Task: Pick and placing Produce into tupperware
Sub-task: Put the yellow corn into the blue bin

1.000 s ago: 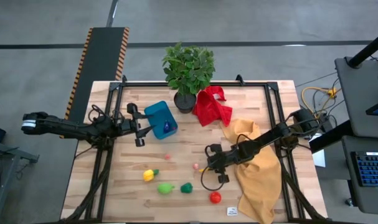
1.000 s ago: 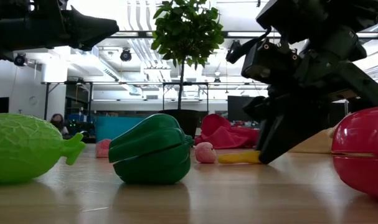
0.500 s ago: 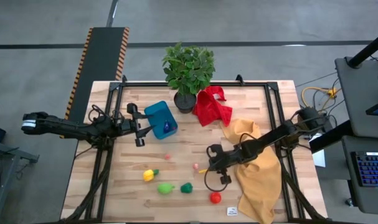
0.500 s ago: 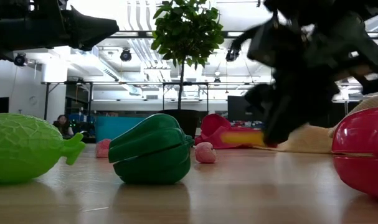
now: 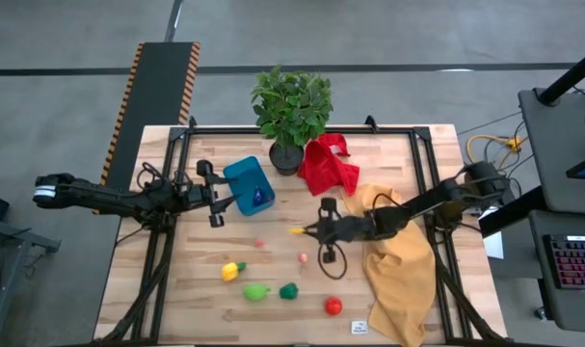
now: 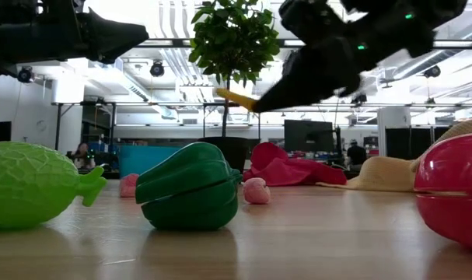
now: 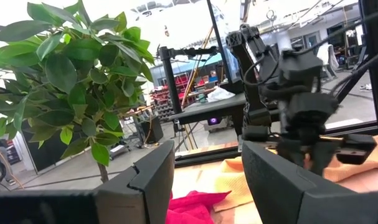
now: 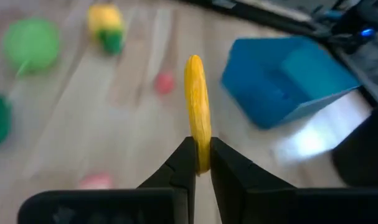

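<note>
My right hand (image 8: 197, 163) pinches one end of a thin yellow banana (image 8: 197, 112), up over the middle of the worktop (image 5: 273, 308). It looks light, hard and slippery. My left hand (image 5: 215, 200) waits open beside the blue tub (image 5: 249, 186).

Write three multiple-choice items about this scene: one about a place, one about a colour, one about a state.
1. Where is the tub?
A. beside the left end effector
B. on the yellow cloth
C. at the table's front edge

2. What colour is the item held by the right end effector?
A. red
B. yellow
C. dark blue

3. How is that item now?
A. lying in the tub
B. resting on the table
C. held above the table

Answers:
1. A, the high view shows the tub right by the left end effector.
2. B, the right wrist view shows a long yellow piece between the fingers.
3. C, the low view shows it in the air, well above the table.
</note>
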Robot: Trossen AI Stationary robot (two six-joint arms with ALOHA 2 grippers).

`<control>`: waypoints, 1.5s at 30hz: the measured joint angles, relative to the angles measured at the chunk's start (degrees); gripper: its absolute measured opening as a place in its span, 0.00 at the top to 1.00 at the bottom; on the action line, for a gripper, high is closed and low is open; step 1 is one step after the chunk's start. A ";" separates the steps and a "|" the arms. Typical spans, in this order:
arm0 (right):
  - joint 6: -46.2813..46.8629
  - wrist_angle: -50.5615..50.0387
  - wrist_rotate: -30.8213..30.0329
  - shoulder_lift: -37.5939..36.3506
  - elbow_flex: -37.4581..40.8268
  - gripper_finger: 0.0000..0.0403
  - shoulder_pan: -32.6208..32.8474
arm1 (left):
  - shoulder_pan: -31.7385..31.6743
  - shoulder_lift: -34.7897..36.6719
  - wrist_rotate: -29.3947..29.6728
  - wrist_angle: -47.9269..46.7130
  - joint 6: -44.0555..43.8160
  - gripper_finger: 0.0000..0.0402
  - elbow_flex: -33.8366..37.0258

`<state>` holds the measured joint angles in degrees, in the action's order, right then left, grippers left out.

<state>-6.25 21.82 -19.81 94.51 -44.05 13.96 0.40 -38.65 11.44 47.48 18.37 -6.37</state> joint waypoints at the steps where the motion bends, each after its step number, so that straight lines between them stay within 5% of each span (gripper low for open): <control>1: -0.23 1.76 0.02 0.30 -0.01 0.92 -0.91 | 0.00 0.04 0.00 0.00 0.00 0.57 0.00; 13: 0.26 21.87 3.30 8.10 -2.50 0.92 -8.77 | -0.02 -0.15 0.00 -0.45 0.02 0.57 0.02; 24: -2.84 20.81 3.29 20.31 -15.88 0.92 -12.63 | -0.02 -0.91 0.02 -0.48 0.05 0.57 0.15; 32: -2.99 7.79 3.23 24.83 -25.66 0.92 -14.52 | -0.02 0.33 1.09 -0.44 0.38 0.57 0.01; 45: -3.80 3.11 1.68 25.05 -27.82 0.92 -15.09 | -0.02 0.12 1.07 -0.48 0.35 0.57 0.13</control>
<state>-10.05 24.93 -18.13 119.57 -71.88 -1.12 0.38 -38.53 12.51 47.00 18.72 -6.24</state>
